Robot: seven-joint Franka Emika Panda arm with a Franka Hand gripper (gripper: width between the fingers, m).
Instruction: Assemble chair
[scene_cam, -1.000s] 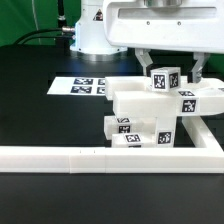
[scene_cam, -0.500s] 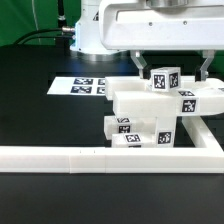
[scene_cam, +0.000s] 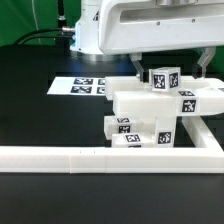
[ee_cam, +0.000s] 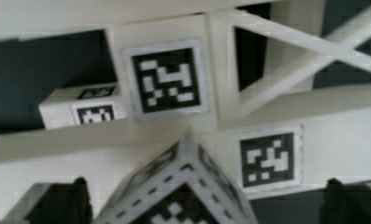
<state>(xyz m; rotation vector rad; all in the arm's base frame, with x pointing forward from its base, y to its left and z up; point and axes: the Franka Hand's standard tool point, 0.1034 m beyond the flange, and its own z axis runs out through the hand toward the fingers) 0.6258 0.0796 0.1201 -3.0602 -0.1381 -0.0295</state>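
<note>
Hand (scene_cam: 172,68) is wide open, straddling the chair (scene_cam: 140,105)'s tagged post (scene_cam: 165,78), gripping nothing on the surface (scene_cam: 40,120).

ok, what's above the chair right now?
The gripper, jaws open, straddling the tagged post that sticks up from the chair. It holds nothing. Whatever lies behind the post is covered.

Chair (scene_cam: 140,102), rail (scene_cam: 60,156), marker board (scene_cam: 82,87): one each

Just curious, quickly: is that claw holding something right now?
Gripper: open, holding nothing; its fingers stand clear on either side of the top post of the chair.
</note>
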